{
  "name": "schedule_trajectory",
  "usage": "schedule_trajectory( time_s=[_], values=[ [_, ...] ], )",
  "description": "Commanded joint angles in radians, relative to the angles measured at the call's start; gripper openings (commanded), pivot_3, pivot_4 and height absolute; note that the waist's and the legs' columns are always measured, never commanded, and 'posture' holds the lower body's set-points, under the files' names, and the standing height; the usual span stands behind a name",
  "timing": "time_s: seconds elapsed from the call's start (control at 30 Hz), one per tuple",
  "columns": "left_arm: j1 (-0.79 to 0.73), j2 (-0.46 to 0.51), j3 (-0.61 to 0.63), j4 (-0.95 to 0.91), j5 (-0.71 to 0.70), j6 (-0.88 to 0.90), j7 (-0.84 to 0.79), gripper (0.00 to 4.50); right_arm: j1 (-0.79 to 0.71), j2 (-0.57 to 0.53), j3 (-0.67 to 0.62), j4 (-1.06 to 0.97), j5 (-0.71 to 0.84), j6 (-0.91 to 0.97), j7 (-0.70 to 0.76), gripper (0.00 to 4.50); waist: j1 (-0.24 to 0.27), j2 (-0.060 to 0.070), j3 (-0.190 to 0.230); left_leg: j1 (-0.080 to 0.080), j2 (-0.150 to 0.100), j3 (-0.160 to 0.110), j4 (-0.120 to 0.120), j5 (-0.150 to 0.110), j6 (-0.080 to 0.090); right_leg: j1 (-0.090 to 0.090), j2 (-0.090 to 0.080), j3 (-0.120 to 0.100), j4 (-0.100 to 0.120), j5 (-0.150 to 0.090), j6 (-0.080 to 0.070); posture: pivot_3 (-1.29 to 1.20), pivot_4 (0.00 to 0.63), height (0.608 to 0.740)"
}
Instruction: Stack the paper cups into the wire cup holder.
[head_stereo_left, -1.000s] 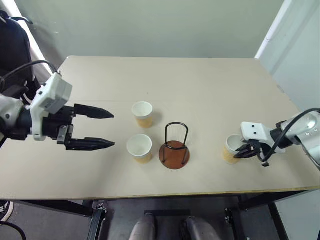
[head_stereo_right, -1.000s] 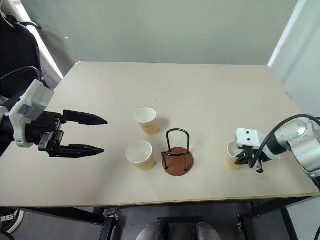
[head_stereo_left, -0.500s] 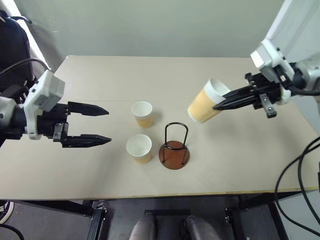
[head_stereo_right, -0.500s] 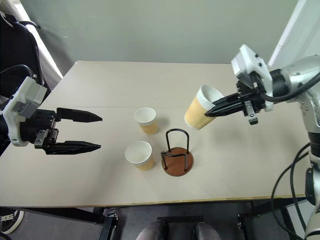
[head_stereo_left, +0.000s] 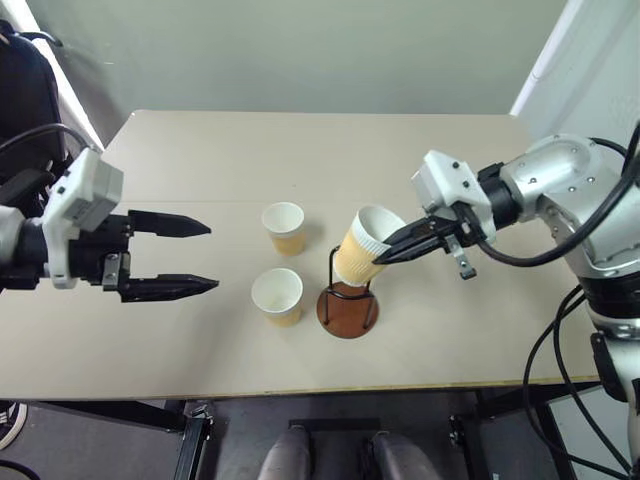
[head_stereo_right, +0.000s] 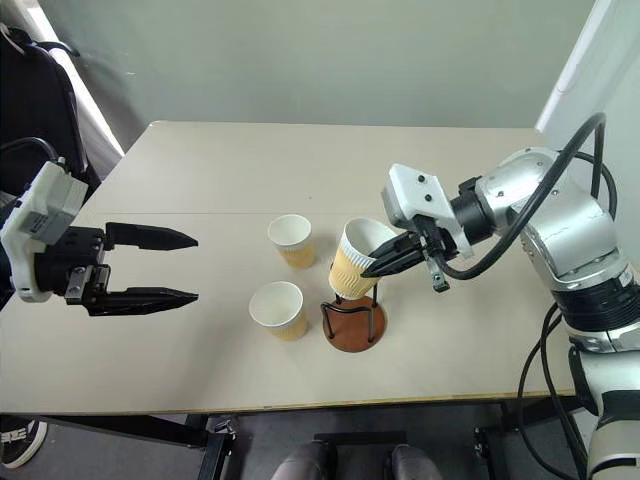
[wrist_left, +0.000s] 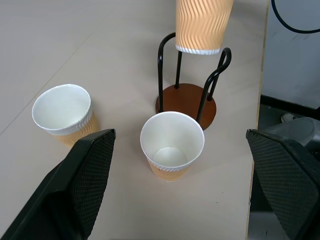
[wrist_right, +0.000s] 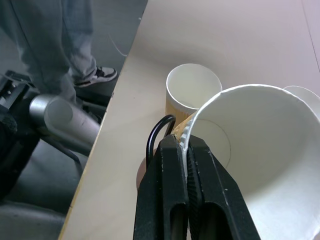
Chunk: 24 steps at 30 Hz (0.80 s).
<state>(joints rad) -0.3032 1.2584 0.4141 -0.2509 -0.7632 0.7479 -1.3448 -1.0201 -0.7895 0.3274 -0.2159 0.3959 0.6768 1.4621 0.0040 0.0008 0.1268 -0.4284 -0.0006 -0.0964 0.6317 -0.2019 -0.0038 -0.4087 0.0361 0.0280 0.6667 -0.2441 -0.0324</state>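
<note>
Left eye view has the beige rectangular tabletop (head_stereo_left: 450, 330) laid out below the robot, so start at the near edge. Nearest sits the wire cup holder (head_stereo_left: 348, 308), a round reddish-brown disc base with thin black wire loops standing upright. Just to its left stands a tan ribbed paper cup with a white rolled rim (head_stereo_left: 278, 296), upright, mouth up, apart from the holder. At about that depth on the left side, the left gripper (head_stereo_left: 204, 257) hangs above the table with its two black fingers spread wide, nothing between them, pointing toward the cups but well short of them.

Now the action: the right gripper (head_stereo_left: 386, 256) pinches the rim of a third tan paper cup (head_stereo_left: 363, 246), one finger inside the mouth and one outside, jaws squeezed tight on the cup wall. That cup tilts, its mouth toward the gripper and its base down at the top of the wire loops; the left wrist view shows its bottom (wrist_left: 198, 49) between the loop tops, above the disc, not touching it.

Farther back, a second upright tan paper cup (head_stereo_left: 284, 228) stands on the table, left of the held one.
</note>
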Motion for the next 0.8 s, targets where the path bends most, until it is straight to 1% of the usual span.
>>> schedule_trajectory(
  time_s=[0.03,0.17,0.27,0.3,0.43,0.53,0.6,0.63,0.7,0.77,0.8],
  values=[
    [0.002,0.011,0.052,-0.031,-0.021,0.010,0.006,4.50,0.005,0.006,0.015,-0.021,-0.029,-0.032,-0.008,0.02,0.000,0.000,0.000,0.000,0.000,0.000,0.000,0.000,0.000,0.000,0.000,0.000,0.000,0.000,0.000,0.00,0.150,0.740],
    [0.006,0.011,0.058,-0.036,-0.022,0.012,0.010,4.50,0.015,0.011,0.027,-0.024,-0.045,-0.044,-0.008,0.02,0.000,0.000,0.000,0.000,0.000,0.000,0.000,0.000,0.000,0.000,0.000,0.000,0.001,0.000,0.000,0.00,0.150,0.740],
    [0.008,0.009,0.062,-0.042,-0.027,0.014,0.014,4.50,0.017,0.016,0.034,-0.009,-0.067,-0.061,-0.015,0.64,0.000,0.000,0.000,0.000,0.000,0.000,0.000,0.000,0.000,0.000,0.000,0.000,0.001,0.000,-0.001,0.00,0.150,0.740],
    [0.008,0.009,0.065,-0.044,-0.031,0.016,0.013,4.50,0.018,0.018,0.035,-0.006,-0.072,-0.065,-0.015,0.94,0.000,0.000,0.000,0.000,0.000,0.000,0.000,0.000,0.000,0.000,0.000,0.000,0.001,0.000,-0.001,0.00,0.150,0.740],
    [0.006,0.027,0.054,-0.048,-0.034,0.010,-0.012,4.50,0.016,0.027,0.030,0.007,-0.086,-0.074,-0.022,2.43,0.000,0.000,0.000,0.000,0.000,0.000,0.000,0.000,0.000,0.000,0.000,0.000,0.001,0.000,-0.001,0.00,0.150,0.740],
    [-0.019,0.042,0.006,-0.041,-0.024,-0.009,-0.035,4.50,0.009,0.024,0.016,0.030,-0.092,-0.075,-0.025,3.51,0.001,0.000,0.000,0.000,0.000,0.000,0.000,0.000,-0.001,-0.001,0.000,0.000,0.002,0.000,-0.001,0.00,0.150,0.740],
    [-0.042,0.048,-0.046,-0.035,-0.005,-0.033,-0.054,4.50,0.003,0.013,-0.005,0.056,-0.091,-0.076,-0.027,4.25,0.002,0.000,0.000,0.000,0.000,0.000,0.000,0.000,-0.001,-0.001,0.000,0.000,0.002,0.000,-0.001,0.00,0.150,0.740],
    [-0.057,0.049,-0.081,-0.034,0.010,-0.050,-0.062,4.50,0.000,0.004,-0.021,0.071,-0.088,-0.075,-0.028,4.48,0.003,0.000,0.000,0.000,0.000,0.000,0.000,0.000,-0.001,0.000,0.000,0.000,0.002,0.000,-0.001,0.00,0.150,0.740],
    [-0.108,0.040,-0.167,-0.030,0.048,-0.092,-0.085,4.50,0.001,-0.020,-0.079,0.110,-0.060,-0.059,-0.035,4.48,0.006,0.000,0.000,0.000,0.000,0.000,0.001,0.000,-0.001,0.000,0.000,0.000,0.002,0.000,-0.001,0.00,0.150,0.740],
    [-0.177,0.021,-0.261,-0.030,0.076,-0.118,-0.116,4.50,0.017,-0.054,-0.181,0.137,0.037,0.028,-0.021,4.48,0.011,0.000,0.000,-0.001,0.000,0.000,0.001,0.000,-0.001,-0.001,0.000,0.000,0.002,0.000,-0.001,0.00,0.150,0.740],
    [-0.210,0.010,-0.312,-0.035,0.093,-0.129,-0.138,4.50,0.055,-0.101,-0.244,0.122,0.110,0.078,0.024,4.48,0.016,0.000,0.000,-0.002,0.000,0.000,0.001,0.000,-0.001,-0.002,-0.001,0.000,0.002,0.000,-0.001,0.00,0.150,0.740]
  ],
)
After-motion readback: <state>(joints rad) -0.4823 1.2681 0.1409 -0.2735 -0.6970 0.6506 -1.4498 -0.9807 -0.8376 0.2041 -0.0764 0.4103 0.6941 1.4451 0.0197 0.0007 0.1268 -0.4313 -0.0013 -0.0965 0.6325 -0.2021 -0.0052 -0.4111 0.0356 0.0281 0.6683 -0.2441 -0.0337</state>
